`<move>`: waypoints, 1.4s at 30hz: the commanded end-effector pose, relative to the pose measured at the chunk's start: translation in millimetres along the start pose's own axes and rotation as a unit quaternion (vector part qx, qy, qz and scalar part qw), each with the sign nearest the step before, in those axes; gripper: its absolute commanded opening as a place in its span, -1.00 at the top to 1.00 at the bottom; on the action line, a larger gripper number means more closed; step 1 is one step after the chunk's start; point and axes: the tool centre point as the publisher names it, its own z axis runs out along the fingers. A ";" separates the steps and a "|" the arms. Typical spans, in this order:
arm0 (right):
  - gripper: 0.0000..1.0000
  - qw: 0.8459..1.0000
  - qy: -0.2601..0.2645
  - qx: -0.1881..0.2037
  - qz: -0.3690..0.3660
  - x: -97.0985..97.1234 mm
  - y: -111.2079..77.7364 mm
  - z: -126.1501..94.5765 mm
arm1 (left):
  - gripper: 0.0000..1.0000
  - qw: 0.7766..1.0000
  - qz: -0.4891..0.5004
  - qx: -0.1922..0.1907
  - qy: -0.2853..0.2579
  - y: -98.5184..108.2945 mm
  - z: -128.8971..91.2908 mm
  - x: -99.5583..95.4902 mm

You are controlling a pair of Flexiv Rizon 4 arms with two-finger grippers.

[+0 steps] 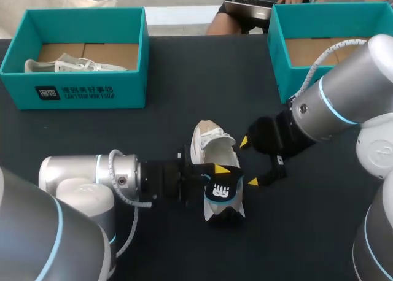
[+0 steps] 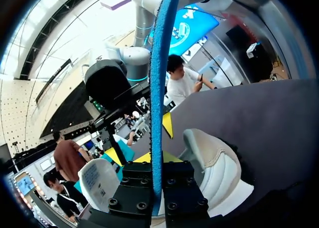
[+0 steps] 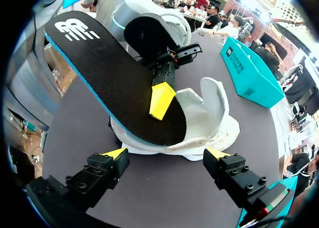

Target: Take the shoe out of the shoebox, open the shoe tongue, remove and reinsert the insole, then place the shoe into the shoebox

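Observation:
A white shoe (image 1: 212, 143) lies on the dark table, mid-front. My left gripper (image 1: 216, 170) is shut on a black insole (image 1: 224, 195) with a white logo and a blue edge. In the right wrist view the insole (image 3: 109, 73) slants, one end down in the shoe (image 3: 212, 113) and the logo end raised. The left wrist view shows the insole (image 2: 158, 88) edge-on between my left gripper (image 2: 155, 159), with the shoe (image 2: 214, 163) beside it. My right gripper (image 1: 248, 161) (image 3: 165, 156) stands open just right of the shoe, touching nothing.
A teal shoebox (image 1: 80, 91) at the back left holds another white shoe (image 1: 67, 65). A second teal shoebox (image 1: 279, 60) stands at the back right, also seen in the right wrist view (image 3: 249, 68). Bare dark tabletop lies around the shoe.

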 end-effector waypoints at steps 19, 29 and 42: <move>-1.00 1.000 -0.001 0.000 0.000 1.1 0.0 0.3 | 0.05 1.000 0.002 -0.023 0.001 16.1 -2.9 -4.3; -1.00 1.000 -0.001 0.000 0.000 1.1 0.0 0.3 | 0.16 1.000 0.013 -0.009 -0.014 -3.5 -9.9 -10.3; -1.00 1.000 -0.001 0.000 0.000 1.1 0.0 0.3 | 0.57 1.000 0.010 0.004 -0.025 -35.2 -24.7 -5.7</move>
